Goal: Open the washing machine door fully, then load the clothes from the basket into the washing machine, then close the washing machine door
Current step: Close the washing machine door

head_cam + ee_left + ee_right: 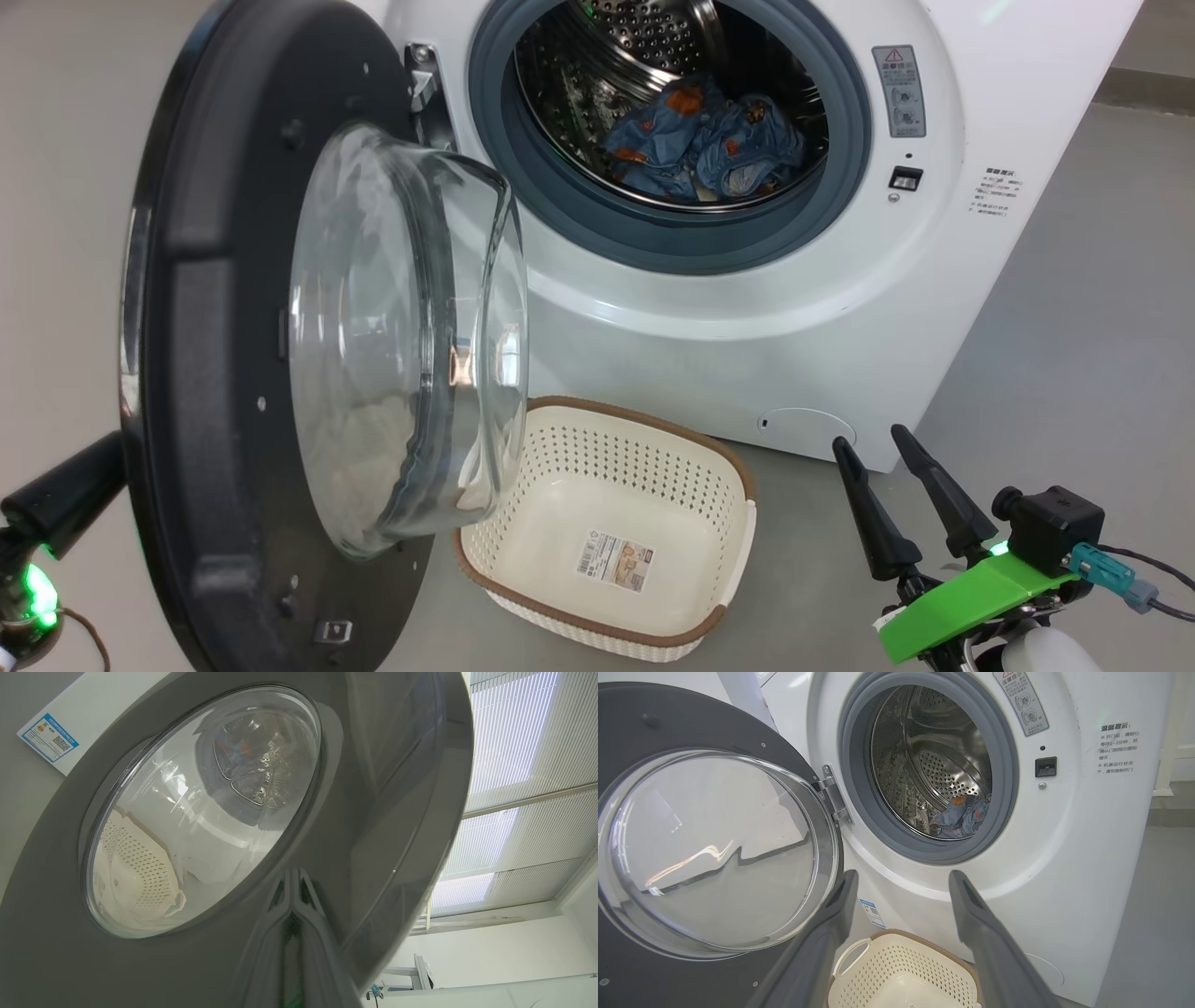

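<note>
The washing machine [934, 280] stands with its door [196, 373] swung out to the left, glass bowl facing the drum. The clothes [695, 140] lie bunched inside the steel drum, and the right wrist view shows the clothes [962, 816] low in it. The basket [653, 448] sits on the floor below the opening with only its label sticker on the bottom. My right gripper [873, 441] hovers open at the lower right, apart from everything. My left gripper [293, 912] is shut, its tips against the door's glossy outer rim [373, 812].
Grey floor stretches to the right of the washing machine. The hinge [833, 798] joins the door [691, 723] to the machine front [1064, 858]. The basket [901, 975] lies to the left of my right gripper [903, 877]. A ceiling and white furniture show past the door's edge in the left wrist view.
</note>
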You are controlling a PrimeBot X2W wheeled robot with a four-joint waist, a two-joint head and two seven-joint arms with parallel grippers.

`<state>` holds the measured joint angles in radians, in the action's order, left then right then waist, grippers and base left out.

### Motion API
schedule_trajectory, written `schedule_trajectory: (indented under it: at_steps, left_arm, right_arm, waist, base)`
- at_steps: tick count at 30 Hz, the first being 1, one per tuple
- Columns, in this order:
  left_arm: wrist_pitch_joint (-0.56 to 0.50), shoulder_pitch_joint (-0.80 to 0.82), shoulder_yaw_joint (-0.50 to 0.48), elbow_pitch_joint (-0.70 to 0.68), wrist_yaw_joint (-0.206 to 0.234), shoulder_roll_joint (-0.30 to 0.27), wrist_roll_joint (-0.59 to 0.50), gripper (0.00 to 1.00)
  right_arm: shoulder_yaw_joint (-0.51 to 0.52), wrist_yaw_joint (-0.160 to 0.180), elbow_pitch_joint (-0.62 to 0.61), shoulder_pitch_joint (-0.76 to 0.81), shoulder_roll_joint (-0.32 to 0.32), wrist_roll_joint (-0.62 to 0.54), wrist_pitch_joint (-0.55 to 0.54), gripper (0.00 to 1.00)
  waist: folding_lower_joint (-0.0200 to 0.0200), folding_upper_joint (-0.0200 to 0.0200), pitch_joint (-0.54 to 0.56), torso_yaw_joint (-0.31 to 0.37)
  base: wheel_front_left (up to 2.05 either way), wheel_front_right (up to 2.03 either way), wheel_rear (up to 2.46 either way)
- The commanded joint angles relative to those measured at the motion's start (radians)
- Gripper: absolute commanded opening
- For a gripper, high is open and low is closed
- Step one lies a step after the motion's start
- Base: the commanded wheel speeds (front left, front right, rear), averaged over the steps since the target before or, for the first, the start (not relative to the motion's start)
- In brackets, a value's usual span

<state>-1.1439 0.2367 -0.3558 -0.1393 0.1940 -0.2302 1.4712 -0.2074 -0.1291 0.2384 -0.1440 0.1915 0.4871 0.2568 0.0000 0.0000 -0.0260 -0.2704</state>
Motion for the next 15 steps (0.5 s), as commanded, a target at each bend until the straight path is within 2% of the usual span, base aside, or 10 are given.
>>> schedule_trajectory:
  at_steps: [1, 10, 15]
  left_arm:
    - [-0.010, 0.013, -0.023, -0.044, 0.005, -0.022, 0.003, 0.00]
    - [0.043, 0.020, -0.050, -0.045, -0.022, -0.012, -0.019, 0.00]
    - [0.093, 0.026, -0.067, -0.028, -0.057, -0.011, -0.052, 0.00]
  right_arm:
    - [-0.014, -0.002, -0.023, -0.011, 0.003, 0.005, 0.005, 1.00]
    - [-0.008, -0.002, -0.022, -0.005, 0.003, 0.005, 0.005, 1.00]
    - [-0.008, -0.002, -0.019, -0.006, 0.002, 0.006, 0.005, 1.00]
  waist:
    - [0.0000, 0.0000, 0.001, 0.001]
    - [0.0000, 0.0000, 0.007, -0.006]
    - [0.0000, 0.0000, 0.014, -0.016]
  base:
    - [0.00, 0.00, 0.00]
    - [0.00, 0.00, 0.00]
    - [0.00, 0.00, 0.00]
